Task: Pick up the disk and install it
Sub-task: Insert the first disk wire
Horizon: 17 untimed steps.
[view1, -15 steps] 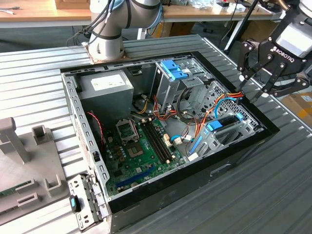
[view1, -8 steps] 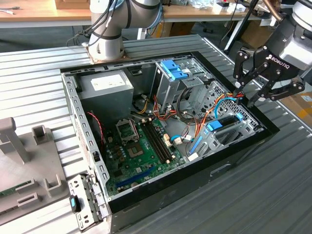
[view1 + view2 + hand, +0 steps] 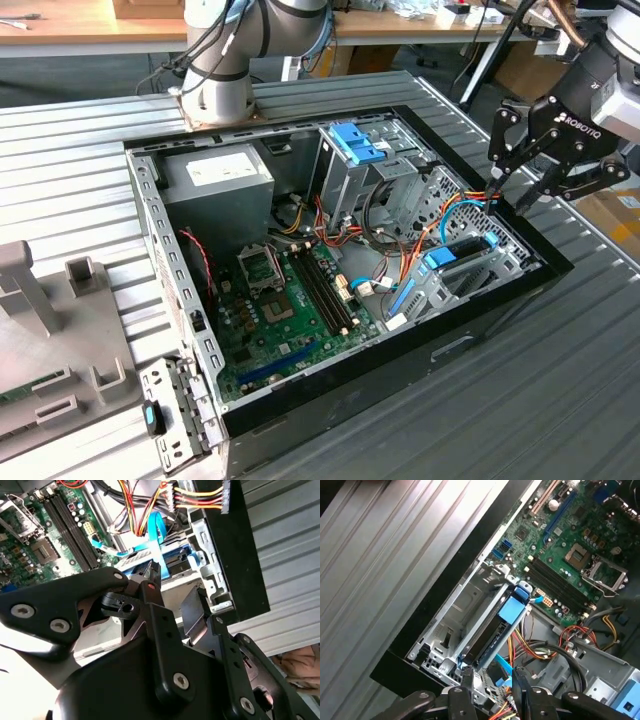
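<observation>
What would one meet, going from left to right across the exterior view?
From the left: grey fixture → power supply → blue clip on the metal cage → disk → end effector.

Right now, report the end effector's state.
End effector: open, holding nothing, poised near the slim dark grey disk in its bright blue plastic carrier frame.

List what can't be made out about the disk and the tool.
- End of the disk nearest the tool: first wrist view, behind the tool and cables.
- Disk body: second wrist view, mostly covered by the tool.
- Seating depth: exterior view, too small, bay wall in front.
</observation>
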Each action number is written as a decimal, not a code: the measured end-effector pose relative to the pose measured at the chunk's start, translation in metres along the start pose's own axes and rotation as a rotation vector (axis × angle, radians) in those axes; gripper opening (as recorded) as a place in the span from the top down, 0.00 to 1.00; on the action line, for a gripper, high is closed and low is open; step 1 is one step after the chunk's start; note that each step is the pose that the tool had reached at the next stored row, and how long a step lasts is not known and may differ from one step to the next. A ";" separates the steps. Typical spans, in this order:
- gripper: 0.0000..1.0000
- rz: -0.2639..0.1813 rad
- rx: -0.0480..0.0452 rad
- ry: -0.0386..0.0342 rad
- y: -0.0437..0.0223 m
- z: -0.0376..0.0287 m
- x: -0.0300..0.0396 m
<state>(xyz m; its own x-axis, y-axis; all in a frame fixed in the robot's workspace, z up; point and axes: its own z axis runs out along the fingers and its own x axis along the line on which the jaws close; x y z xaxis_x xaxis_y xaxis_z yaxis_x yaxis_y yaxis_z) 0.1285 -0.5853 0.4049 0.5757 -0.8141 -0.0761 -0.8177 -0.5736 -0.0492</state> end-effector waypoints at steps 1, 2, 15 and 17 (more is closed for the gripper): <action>0.56 -0.006 -0.0004 -0.0003 -0.0031 0.0004 0.0003; 0.56 -0.014 -0.0010 -0.0008 -0.0058 0.0007 0.0005; 0.56 -0.213 -0.0008 -0.0276 -0.0150 0.0024 0.0067; 0.56 -0.254 -0.0045 -0.0297 -0.0172 0.0039 0.0084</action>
<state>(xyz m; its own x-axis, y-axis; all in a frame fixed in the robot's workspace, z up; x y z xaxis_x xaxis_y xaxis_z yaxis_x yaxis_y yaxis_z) 0.1474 -0.5819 0.4013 0.7624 -0.6407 -0.0910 -0.6466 -0.7600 -0.0661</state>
